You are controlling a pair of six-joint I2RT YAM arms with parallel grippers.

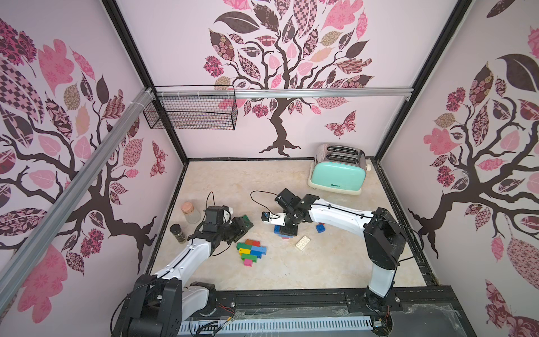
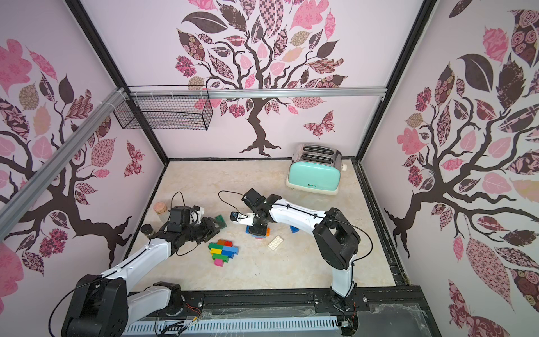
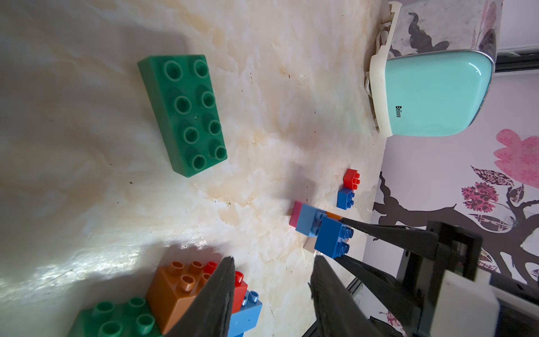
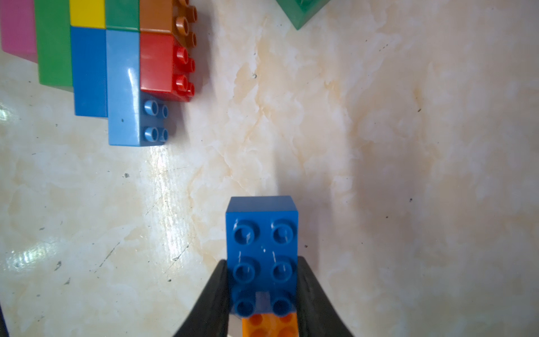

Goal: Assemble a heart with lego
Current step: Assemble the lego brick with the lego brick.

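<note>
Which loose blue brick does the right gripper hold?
The dark blue brick between the right gripper fingers; the small blue brick lies untouched.

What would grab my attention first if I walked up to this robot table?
Probably the bright patchwork of lego bricks joined in the middle of the table, in front of the big pink-and-brown tree mural on the back wall. Then the mint-green toaster in the far right corner, and the right gripper shut on a dark blue brick just right of the patchwork.
</note>
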